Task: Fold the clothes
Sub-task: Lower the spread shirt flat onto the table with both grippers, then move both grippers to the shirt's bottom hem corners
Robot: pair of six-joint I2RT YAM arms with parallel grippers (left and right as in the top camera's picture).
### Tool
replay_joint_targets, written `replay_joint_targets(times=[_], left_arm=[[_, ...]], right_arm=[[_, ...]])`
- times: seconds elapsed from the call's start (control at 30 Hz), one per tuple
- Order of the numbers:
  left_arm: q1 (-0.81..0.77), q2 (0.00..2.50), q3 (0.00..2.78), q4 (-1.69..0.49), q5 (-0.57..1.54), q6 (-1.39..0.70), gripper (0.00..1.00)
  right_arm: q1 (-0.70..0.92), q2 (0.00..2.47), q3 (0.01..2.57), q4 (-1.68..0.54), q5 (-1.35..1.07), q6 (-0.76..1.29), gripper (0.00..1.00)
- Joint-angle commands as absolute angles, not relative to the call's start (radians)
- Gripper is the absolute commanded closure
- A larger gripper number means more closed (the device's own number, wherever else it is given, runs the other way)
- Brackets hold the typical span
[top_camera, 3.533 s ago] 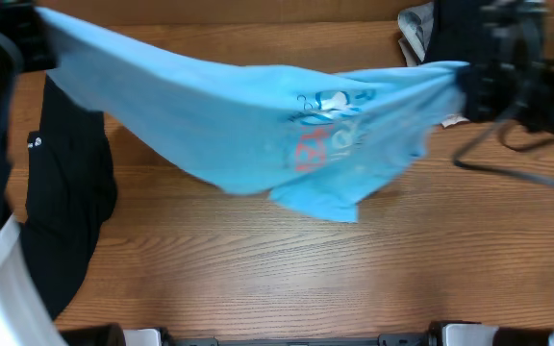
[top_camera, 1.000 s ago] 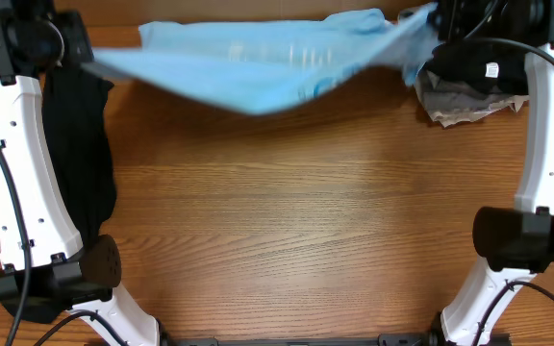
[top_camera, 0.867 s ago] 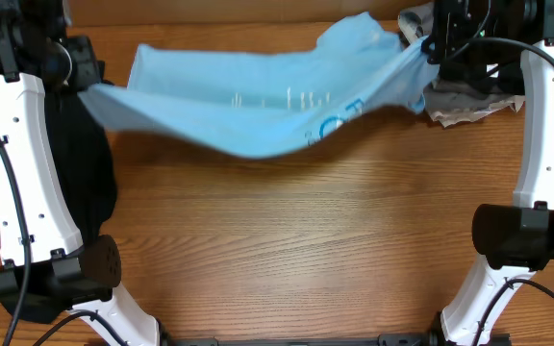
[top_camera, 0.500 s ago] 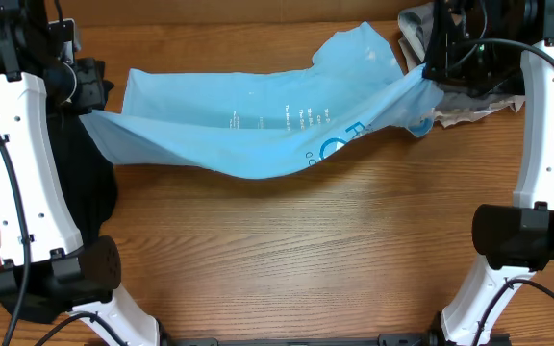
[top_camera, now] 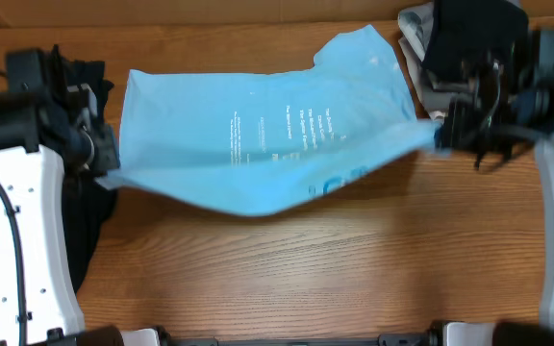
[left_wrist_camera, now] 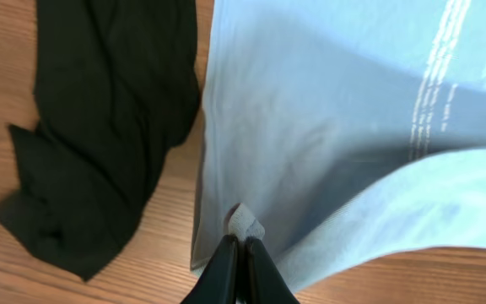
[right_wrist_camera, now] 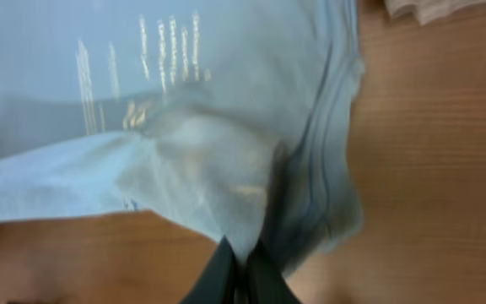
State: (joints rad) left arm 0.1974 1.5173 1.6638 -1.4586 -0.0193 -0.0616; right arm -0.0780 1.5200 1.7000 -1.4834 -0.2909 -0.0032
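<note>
Tee (top_camera: 258, 144) edges in L jaws, R jaws

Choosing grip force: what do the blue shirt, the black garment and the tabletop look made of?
Blue shirt: thin matte knit, likely cotton jersey; it sags and creases. Black garment: soft matte cloth, limp folds. Tabletop: wood-grain surface, slight sheen; maybe laminate.

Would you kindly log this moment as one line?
left hand: shut on light blue T-shirt | right hand: shut on it | black garment: on table
</note>
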Motion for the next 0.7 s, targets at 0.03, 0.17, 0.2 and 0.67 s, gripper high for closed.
replay_joint_targets(times=[0.03,0.17,0.2,0.67], left_arm=[[0.203,1.422,1.443,-1.381,-0.025,-0.127,0.96],[0.203,1.395,1.277,-1.317,-0.025,-0.136,0.96],[0.203,1.396,1.238,-1.299,-0.025,-0.138,0.96],[0.203,1.399,1.133,-1.144,0.001,-0.154,0.34]], right_arm=[[-0.081,1.368,1.413,-1.414,-0.273,0.073,0.96],[-0.081,1.318,1.219,-1.374,-0.262,0.129,0.91],[-0.081,1.317,1.178,-1.366,-0.253,0.152,0.90],[-0.081,1.319,1.007,-1.274,-0.217,0.290,0.42]])
